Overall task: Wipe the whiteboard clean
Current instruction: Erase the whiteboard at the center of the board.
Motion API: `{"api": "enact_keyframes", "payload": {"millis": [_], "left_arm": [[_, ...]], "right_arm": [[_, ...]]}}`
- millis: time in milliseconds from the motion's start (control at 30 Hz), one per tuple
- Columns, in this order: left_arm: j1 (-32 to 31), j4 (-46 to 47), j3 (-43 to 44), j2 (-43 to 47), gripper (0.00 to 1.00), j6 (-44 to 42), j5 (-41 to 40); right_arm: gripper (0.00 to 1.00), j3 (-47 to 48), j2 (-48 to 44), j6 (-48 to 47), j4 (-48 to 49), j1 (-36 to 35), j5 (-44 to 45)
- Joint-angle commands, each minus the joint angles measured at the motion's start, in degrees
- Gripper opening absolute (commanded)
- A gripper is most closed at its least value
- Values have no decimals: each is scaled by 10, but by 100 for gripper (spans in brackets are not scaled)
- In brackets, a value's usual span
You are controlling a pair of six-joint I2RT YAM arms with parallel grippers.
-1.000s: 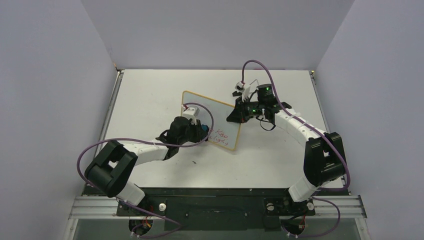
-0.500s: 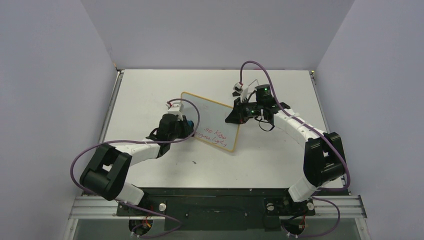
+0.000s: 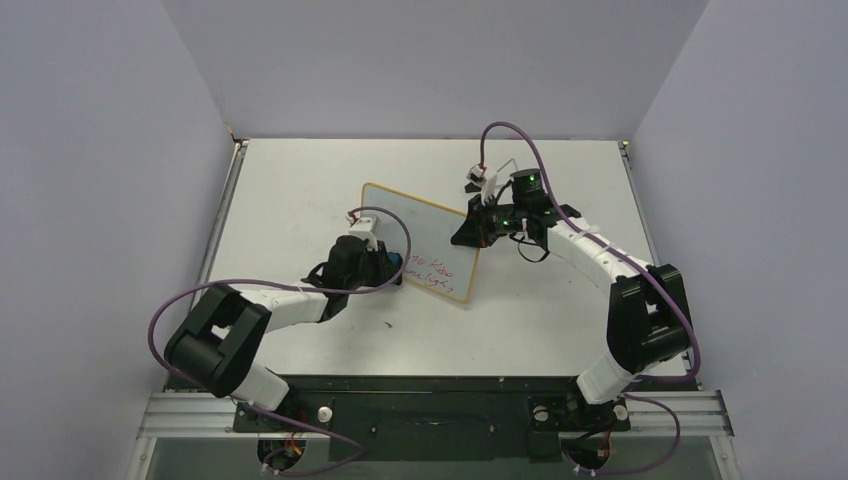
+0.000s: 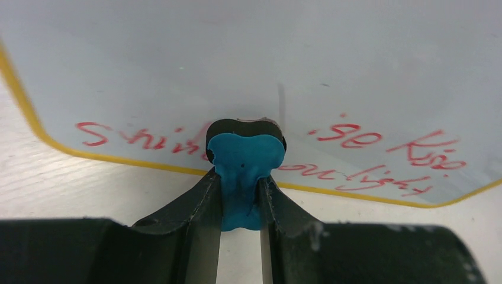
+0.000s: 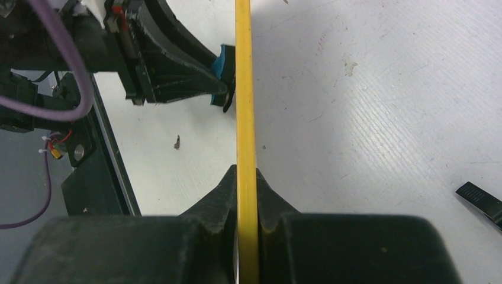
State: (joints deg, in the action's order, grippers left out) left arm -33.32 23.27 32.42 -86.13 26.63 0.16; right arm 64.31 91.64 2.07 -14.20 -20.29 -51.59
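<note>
The left gripper (image 4: 240,178) is pinching the blue-and-black eraser (image 4: 244,151), holding it against the whiteboard (image 4: 177,65) at its red writing (image 4: 379,142); the right gripper (image 5: 246,173) is clamping the board's yellow edge.

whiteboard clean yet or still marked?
Still marked. Left wrist view shows red handwriting along the lower edge of the whiteboard, on both sides of the blue eraser; the area above is bare.

White table (image 3: 300,190), scuffed; a small brown speck (image 5: 176,142) and a black piece (image 5: 480,202) lie on it
</note>
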Motion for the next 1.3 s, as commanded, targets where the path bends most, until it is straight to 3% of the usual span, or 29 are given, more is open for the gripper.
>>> {"api": "enact_keyframes", "payload": {"millis": [0, 200, 600, 1000, 1267], "left_arm": [[62, 5, 3, 20, 0, 22, -9], [61, -4, 36, 22, 0, -11, 34], [-49, 13, 38, -24, 0, -22, 15], [51, -35, 56, 27, 0, -13, -7], [-39, 27, 62, -21, 0, -23, 16]], "right_arm": [[0, 5, -1, -7, -50, -14, -10], [0, 6, 1, -8, -50, -14, -10], [0, 7, 5, -10, -51, -14, -10], [0, 6, 2, -12, -53, -15, -10], [0, 7, 3, -12, -53, -15, -10]]}}
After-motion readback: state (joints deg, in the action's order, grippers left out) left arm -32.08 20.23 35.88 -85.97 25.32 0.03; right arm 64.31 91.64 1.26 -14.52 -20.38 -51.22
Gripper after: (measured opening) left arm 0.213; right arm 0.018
